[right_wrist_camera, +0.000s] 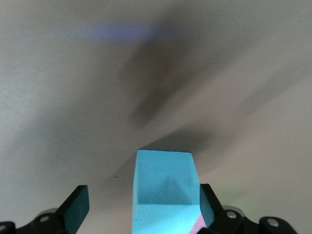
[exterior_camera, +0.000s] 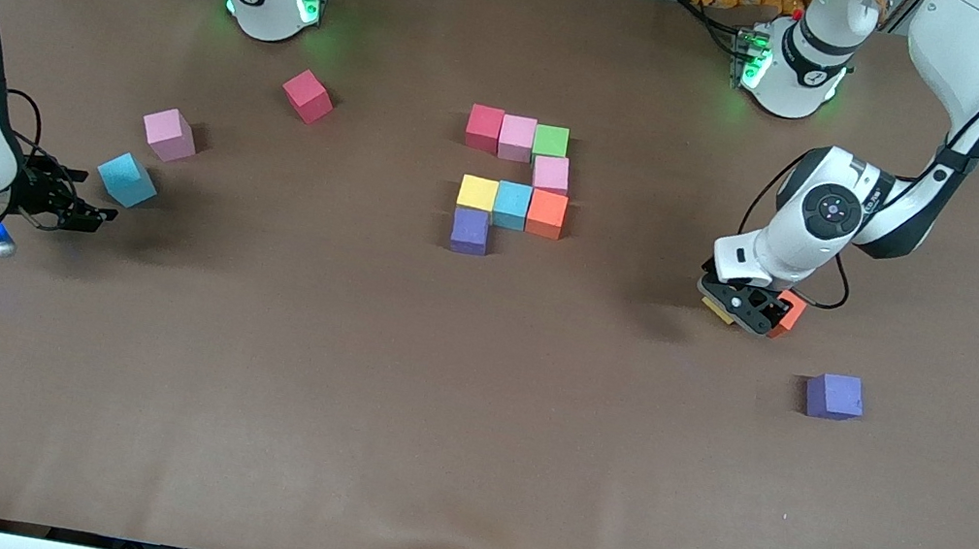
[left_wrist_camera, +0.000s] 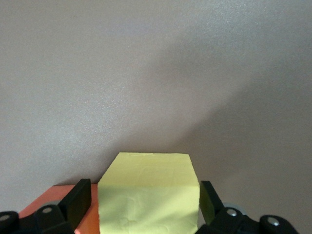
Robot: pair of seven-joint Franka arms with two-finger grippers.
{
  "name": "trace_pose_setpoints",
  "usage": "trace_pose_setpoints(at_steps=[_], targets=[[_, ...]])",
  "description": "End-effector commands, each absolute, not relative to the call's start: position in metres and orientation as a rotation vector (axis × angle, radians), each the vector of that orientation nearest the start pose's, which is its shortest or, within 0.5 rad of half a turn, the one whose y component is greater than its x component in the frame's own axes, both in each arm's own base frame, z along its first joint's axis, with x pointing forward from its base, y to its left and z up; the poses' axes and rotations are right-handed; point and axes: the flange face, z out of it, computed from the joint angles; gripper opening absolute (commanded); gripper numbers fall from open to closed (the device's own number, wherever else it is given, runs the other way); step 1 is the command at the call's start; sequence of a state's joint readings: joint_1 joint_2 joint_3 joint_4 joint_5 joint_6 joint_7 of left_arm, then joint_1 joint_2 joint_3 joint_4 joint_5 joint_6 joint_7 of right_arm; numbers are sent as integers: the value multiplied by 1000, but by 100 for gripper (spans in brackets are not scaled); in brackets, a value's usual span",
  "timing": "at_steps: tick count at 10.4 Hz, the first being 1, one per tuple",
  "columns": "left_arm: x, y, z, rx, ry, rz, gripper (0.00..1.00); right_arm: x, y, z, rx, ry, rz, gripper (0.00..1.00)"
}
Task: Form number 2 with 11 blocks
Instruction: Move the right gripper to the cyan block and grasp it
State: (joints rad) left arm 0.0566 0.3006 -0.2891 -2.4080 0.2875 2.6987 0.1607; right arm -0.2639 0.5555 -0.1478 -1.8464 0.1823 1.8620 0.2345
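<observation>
- The number 2 point(exterior_camera: 515, 182) lies on the desk point(exterior_camera: 331, 407), between the two pincers and well apart from both.
- It is part made, with four rows and eight blocks that touch.
- The row nearest the robots has the red block point(exterior_camera: 484, 127), the pink block point(exterior_camera: 517, 138) and the green block point(exterior_camera: 551, 141).
- The next row is one more pink cube point(exterior_camera: 551, 173), touching the green block.
- The third row has the yellow cube point(exterior_camera: 477, 192), the blue cube point(exterior_camera: 511, 204) and the orange cube point(exterior_camera: 546, 214).
- The purple cube point(exterior_camera: 470, 231) makes the fourth row, touching the yellow cube.
- The left pincer point(exterior_camera: 747, 308) is low over the desk at the left arm's end.
- It is released, with one finger on each side of a loose yellow block point(left_wrist_camera: 148, 195) that sits on the desk.
- A loose orange block point(exterior_camera: 790, 312) sits just beside that pincer.
- A loose purple block point(exterior_camera: 834, 396) is near the left pincer, closer to the front camera.
- The right pincer point(exterior_camera: 94, 214) is at the right arm's end and is released.
- A loose blue block point(exterior_camera: 126, 179) sits just by it, and the right wrist view shows a gap only on the left side of the block.
- A loose pink block point(exterior_camera: 169, 134) is near the right pincer, and a loose red block point(exterior_camera: 308, 96) is farther from it.
</observation>
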Motion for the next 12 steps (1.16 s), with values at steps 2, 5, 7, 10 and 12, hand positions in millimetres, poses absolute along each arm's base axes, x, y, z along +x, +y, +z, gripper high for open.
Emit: trace_pose_setpoints(at_steps=[2, 5, 7, 10, 12], targets=[[472, -129, 203, -2972, 945, -27, 81, 516, -216, 197, -2668, 1102, 795, 100], [472, -130, 207, -2969, 941, -21, 76, 509, -214, 192, -2643, 1108, 820, 100], [474, -137, 212, -2972, 946, -27, 73, 504, -218, 190, -2626, 1102, 845, 100], [476, -150, 217, -3011, 920, -42, 70, 502, -217, 188, -2619, 1093, 860, 68], [481, -151, 221, -3009, 920, -54, 67, 502, -215, 186, -2622, 1084, 868, 12]])
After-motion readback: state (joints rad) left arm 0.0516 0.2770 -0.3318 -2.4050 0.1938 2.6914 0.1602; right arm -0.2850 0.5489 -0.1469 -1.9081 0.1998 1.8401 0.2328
